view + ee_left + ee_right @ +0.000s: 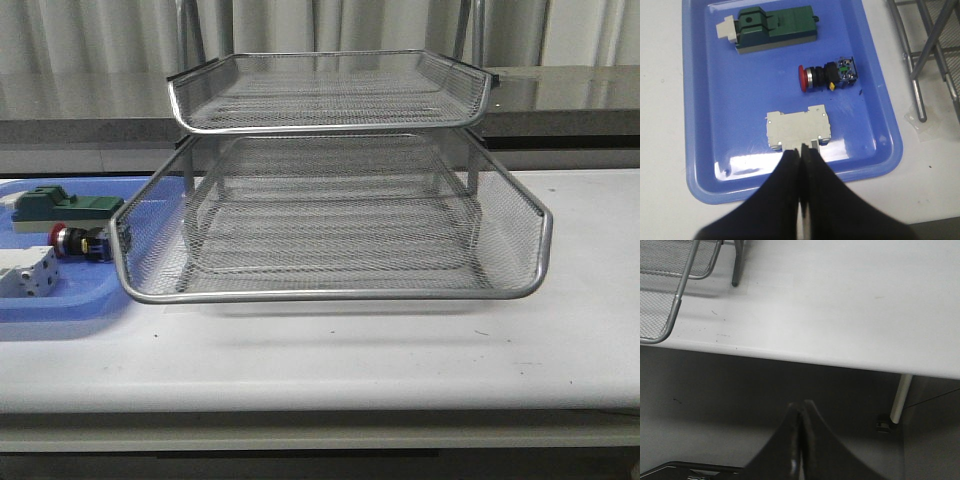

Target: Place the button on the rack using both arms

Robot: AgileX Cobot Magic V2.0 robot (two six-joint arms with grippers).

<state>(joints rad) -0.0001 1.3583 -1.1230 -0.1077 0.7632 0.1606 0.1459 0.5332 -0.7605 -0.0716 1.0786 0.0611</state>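
On glossy blue tray (715, 125): round red-capped button (827, 76); both hands together, empty.

I see the rack (330, 215) as silver wire mesh with shiny metal rims. At the left of the front view the blue tray (715, 100) looks like glossy plastic, catching glare. The button (827, 76) has a smooth red head and a matt black body. The worktop (400, 350) is white, smooth and matt. Both claws look matt black.
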